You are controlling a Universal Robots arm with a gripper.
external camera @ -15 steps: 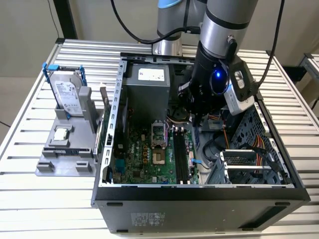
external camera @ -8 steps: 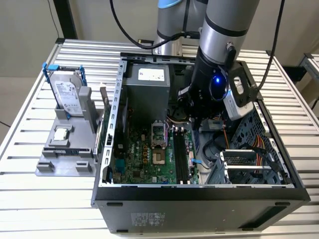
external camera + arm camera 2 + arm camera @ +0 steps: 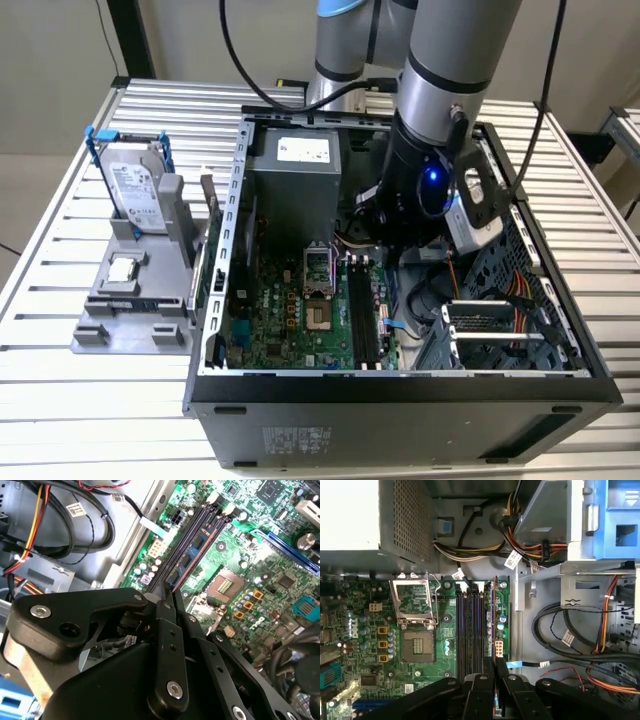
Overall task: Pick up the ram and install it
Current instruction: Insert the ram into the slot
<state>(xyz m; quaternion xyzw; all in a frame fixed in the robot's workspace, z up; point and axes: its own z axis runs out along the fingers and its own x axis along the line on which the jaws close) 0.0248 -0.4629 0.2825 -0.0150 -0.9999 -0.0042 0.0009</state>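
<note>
Slatted metal bench, open computer case [image 3: 400, 385]; over its slots, gripper [image 3: 167, 597] nearly shut on the ram [image 3: 192, 555], edge-on in its grip: light, stiff, fragile, best held by its long edges.

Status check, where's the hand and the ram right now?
Hand low inside the case, over the memory slots. Ram held above the slots, hand's fingers astride its near end. Cables off to one side.
</note>
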